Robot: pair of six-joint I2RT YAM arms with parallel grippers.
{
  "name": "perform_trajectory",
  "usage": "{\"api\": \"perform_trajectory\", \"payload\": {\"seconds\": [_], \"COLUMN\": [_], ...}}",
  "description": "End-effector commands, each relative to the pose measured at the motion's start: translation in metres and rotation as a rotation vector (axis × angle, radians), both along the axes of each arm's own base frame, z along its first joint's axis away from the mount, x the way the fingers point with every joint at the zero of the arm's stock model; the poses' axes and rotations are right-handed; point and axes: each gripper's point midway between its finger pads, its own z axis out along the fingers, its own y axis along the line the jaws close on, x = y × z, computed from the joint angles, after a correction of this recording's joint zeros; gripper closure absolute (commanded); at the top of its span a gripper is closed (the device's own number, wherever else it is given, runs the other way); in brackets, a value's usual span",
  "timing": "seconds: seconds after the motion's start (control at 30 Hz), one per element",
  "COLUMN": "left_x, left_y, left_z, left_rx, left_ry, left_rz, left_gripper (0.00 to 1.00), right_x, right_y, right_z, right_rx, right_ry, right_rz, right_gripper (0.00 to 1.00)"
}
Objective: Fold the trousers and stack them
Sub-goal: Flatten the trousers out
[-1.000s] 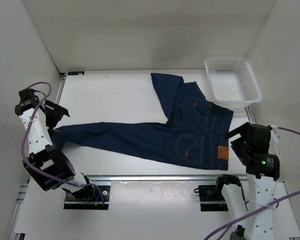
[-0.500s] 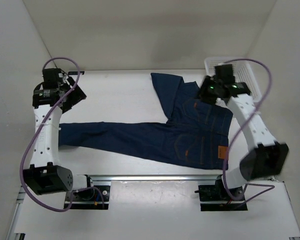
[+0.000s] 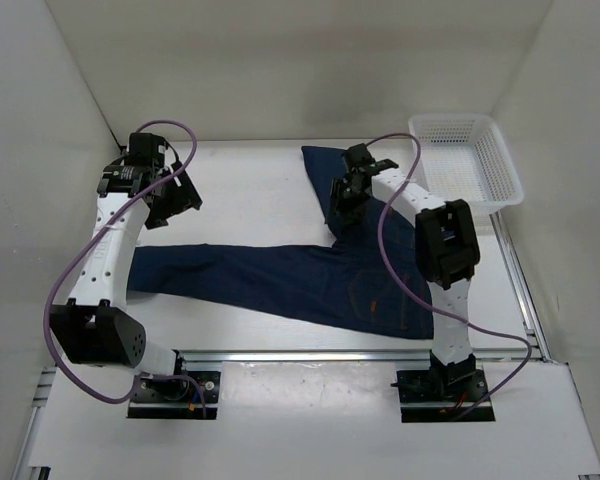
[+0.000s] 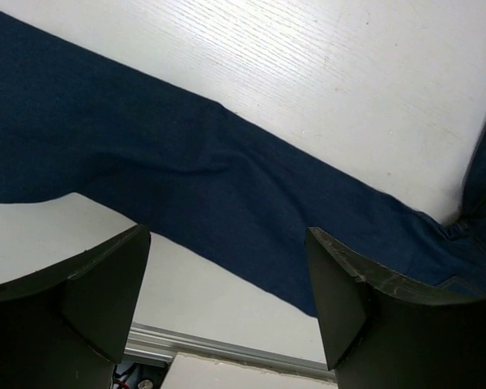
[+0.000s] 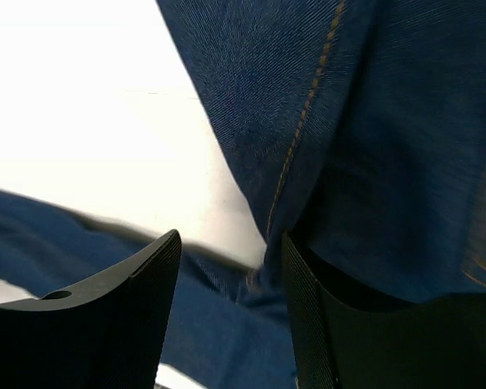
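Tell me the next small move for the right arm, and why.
Probably lower the right gripper onto the trousers and close: its jaws stand open over the orange-stitched seam near the crotch, nothing is gripped yet, and the pair lies unfolded.

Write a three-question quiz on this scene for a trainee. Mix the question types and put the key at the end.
1. True or false: the left gripper is shut on the trousers.
2. The white basket stands at which part of the table? A: far right corner. B: far left corner. C: near edge.
3. Fill in: the right gripper hovers where the trouser legs meet, with its jaws ____.

Key: 1 false, it is open above a leg; 2 A; 3 open.
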Motion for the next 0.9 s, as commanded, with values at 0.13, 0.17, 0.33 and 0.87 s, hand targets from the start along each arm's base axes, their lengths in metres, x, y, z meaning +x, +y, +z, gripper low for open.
{"api": "perform_trajectory", "payload": {"seconds": [0.13, 0.17, 0.33, 0.87], "left_x": [-0.012, -0.012, -0.013, -0.016], "left_y": [0.004, 0.004, 0.005, -0.008], "left_z": [0.018, 0.018, 0.02, 0.012], "left_rx": [0.008, 0.008, 0.015, -0.035], "left_ry": [-0.038, -0.038, -0.048, -0.039], "left_rz": [0.012, 0.012, 0.018, -0.027], "left_gripper": [0.12, 0.12, 0.1, 0.1], "right_x": [0.005, 0.005, -0.001, -0.055], "right_y": [0.017, 0.017, 0.028, -0.01], "right_z": [-0.024, -0.024, -0.006, 0.038], "right_rx": [0.005, 0.005, -0.018, 0.014], "right_ry": [0.001, 0.001, -0.063, -0.195], "right_rz": [-0.004, -0.004, 0.052, 0.07], "right_gripper": [0.48, 0.56, 1.0, 0.79]}}
